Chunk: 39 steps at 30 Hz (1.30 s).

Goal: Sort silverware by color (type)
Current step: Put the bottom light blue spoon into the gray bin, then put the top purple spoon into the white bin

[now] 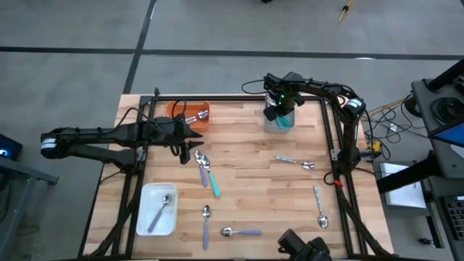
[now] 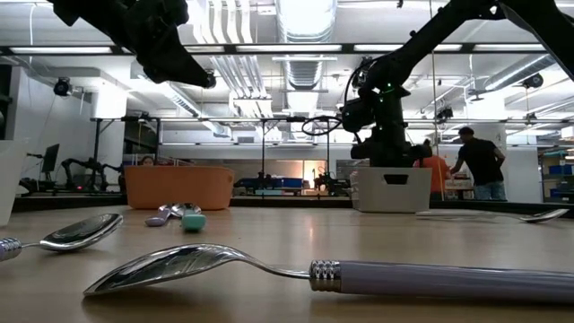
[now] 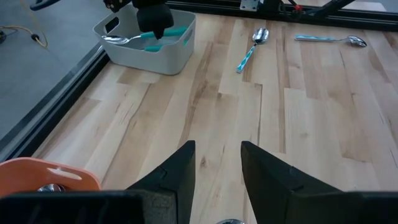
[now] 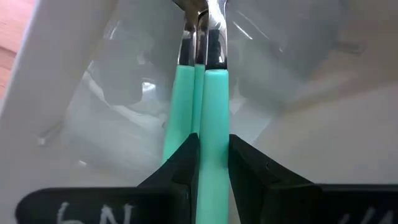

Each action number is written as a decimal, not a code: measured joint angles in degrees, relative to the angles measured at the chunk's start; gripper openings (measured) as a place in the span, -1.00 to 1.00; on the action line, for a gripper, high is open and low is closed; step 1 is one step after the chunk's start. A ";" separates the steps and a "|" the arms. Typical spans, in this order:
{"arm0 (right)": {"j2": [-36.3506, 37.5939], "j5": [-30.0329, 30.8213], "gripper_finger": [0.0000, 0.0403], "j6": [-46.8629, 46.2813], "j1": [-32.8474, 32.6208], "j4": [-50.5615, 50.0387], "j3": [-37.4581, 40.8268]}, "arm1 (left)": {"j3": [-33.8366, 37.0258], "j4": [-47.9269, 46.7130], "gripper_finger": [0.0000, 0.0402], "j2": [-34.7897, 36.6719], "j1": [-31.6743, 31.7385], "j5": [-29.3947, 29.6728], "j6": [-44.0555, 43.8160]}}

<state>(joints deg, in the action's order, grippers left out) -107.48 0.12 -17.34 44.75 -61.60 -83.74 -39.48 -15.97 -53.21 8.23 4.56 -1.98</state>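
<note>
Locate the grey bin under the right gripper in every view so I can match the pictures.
High view: grey bin at the table's far edge, right of centre, below the right gripper.
Low view: pale box right of centre, under the dark arm.
Left wrist view: far corner, teal spoon inside.
Right wrist view: its pale wall fills the picture.
Shared landmark: the orange tray.

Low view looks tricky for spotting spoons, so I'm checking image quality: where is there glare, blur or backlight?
Low view: ceiling lights glare, arms are backlit silhouettes, and the nearest spoon mirrors the lights. Right wrist view: the teal handles fill the frame, and the grey tray behind looks soft.
</note>
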 joint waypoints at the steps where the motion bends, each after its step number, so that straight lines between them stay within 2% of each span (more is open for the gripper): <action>1: 0.00 0.04 -0.73 -0.03 0.00 0.02 0.00 | 0.00 0.00 -0.46 0.00 -0.01 0.00 0.00; 12: 0.00 -0.20 -0.70 -1.21 -0.37 -0.58 0.00 | 0.00 0.00 -0.46 0.00 0.00 0.00 0.00; 21: 0.00 0.04 -0.41 -2.34 -0.61 -0.42 0.00 | 0.00 -0.02 -0.46 0.00 0.00 0.00 0.00; 28: 0.17 0.01 -0.30 -2.29 -0.63 -0.55 0.00 | 0.00 -0.02 -0.46 0.00 0.00 0.00 0.00; 39: 6.11 -0.06 -0.32 -2.63 -1.39 -0.75 0.00 | 0.00 -0.02 -0.46 0.00 0.00 0.00 0.00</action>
<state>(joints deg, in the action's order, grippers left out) -101.37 0.07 -19.98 43.36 -62.35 -83.74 -39.48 -15.99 -53.21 8.23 4.56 -1.98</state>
